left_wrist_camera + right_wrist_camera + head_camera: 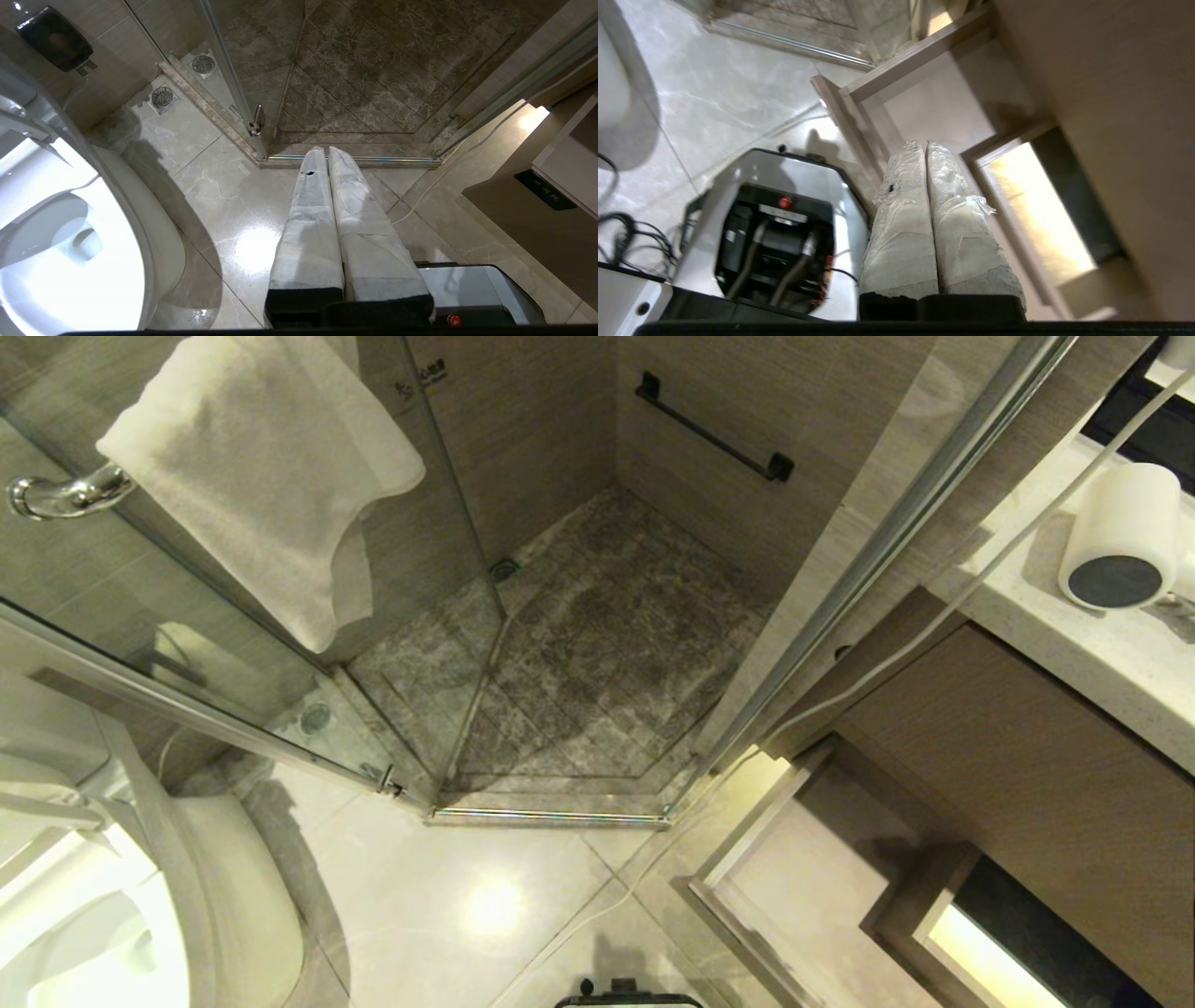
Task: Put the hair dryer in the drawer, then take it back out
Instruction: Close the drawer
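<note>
Sideways on the counter [1102, 658], hair dryer [1120, 537] points its grey end forward

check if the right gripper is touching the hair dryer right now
Apart. The head view shows the hair dryer lying alone on the countertop, no gripper near it. The right wrist view shows the right gripper shut and empty, over the open drawer.
</note>
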Controlling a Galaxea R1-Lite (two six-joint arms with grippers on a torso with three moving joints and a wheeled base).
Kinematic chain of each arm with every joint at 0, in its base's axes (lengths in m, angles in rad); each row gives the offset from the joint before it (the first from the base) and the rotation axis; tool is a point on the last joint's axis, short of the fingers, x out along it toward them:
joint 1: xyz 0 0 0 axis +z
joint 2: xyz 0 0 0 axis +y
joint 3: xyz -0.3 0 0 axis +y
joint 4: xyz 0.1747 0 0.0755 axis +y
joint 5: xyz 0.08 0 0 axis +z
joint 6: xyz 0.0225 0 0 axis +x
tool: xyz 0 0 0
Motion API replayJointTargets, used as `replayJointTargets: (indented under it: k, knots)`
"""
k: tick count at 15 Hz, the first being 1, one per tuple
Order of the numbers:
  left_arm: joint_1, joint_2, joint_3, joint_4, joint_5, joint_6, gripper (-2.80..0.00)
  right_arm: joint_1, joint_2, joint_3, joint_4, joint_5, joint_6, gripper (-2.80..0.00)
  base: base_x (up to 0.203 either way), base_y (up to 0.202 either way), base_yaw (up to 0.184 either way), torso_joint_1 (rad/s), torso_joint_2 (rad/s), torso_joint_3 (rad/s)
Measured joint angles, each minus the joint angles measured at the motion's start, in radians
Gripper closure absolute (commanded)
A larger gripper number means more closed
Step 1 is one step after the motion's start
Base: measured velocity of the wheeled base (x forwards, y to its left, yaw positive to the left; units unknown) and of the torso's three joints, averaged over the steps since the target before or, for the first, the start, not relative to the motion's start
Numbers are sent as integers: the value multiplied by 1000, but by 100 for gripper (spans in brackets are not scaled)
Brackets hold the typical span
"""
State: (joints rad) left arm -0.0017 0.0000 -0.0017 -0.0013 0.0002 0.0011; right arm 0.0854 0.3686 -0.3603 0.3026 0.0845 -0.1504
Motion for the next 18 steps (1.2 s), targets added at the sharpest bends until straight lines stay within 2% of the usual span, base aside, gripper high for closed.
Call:
replayJointTargets:
  k: [3, 7, 9, 11, 13, 15, 18]
  knots:
    - [0, 0, 0, 0, 0, 1, 0, -17, -64, 148, -180, 24, 70, 0, 0, 0, 0, 0, 0, 0]
    - [0, 0, 0, 0, 0, -1, 0, -77, -212, 260, -237, 75, 84, 0, 0, 0, 0, 0, 0, 0]
    - [0, 0, 0, 0, 1, -1, 0, -86, -296, 289, -260, 52, 113, 0, 0, 0, 0, 0, 0, 0]
    - [0, 0, 0, 0, 0, -1, 0, -90, -339, 324, -332, -29, 153, 0, 0, 0, 0, 0, 0, 0]
    - [0, 0, 0, 0, 0, -1, 0, -91, -354, 342, -315, -96, 152, 0, 0, 0, 0, 0, 0, 0]
    - [1, 0, 0, 0, 0, -1, 0, -91, -365, 355, -304, -82, 124, 0, 0, 0, 0, 0, 0, 0]
    - [0, 0, 0, 0, 0, -1, 0, -92, -371, 360, -302, -82, 135, 0, 0, 0, 0, 0, 0, 0]
